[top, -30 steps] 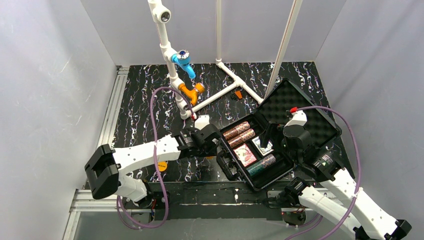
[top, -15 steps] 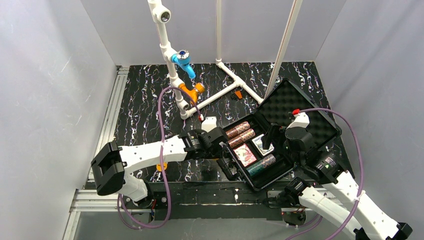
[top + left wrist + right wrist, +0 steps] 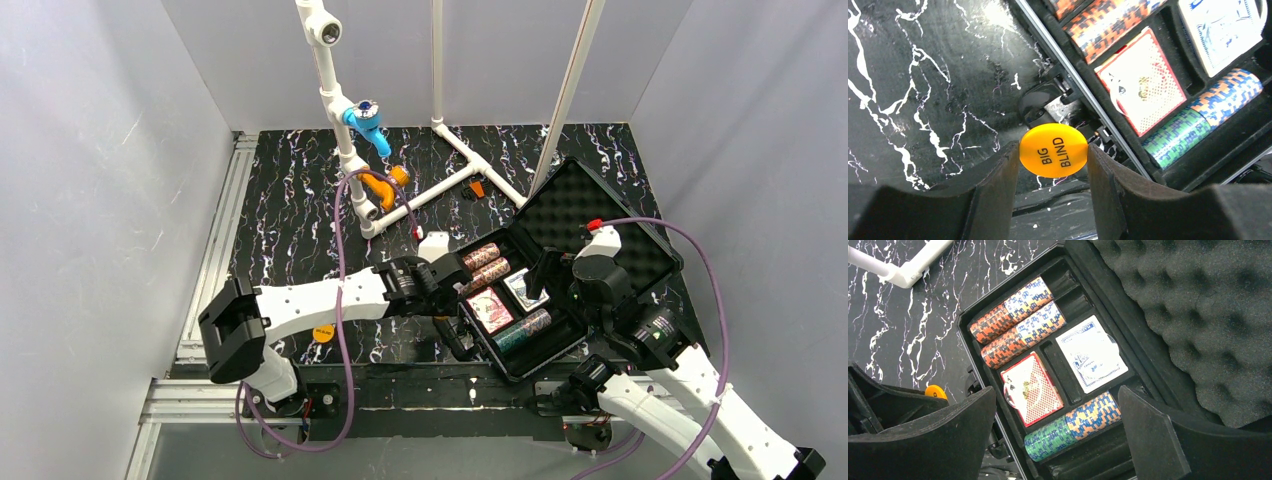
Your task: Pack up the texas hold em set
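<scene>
"BIG BLIND" — orange disc (image 3: 1053, 150)

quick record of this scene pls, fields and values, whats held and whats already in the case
case: black case, open, foam lid raised
left gripper: shut on orange BIG BLIND disc, just outside the case edge
right gripper: open, empty, above the tray
in tray: two red-brown chip rolls, green-blue chip roll, red card deck, blue-and-white card deck
on table: second orange disc, left of the case
</scene>
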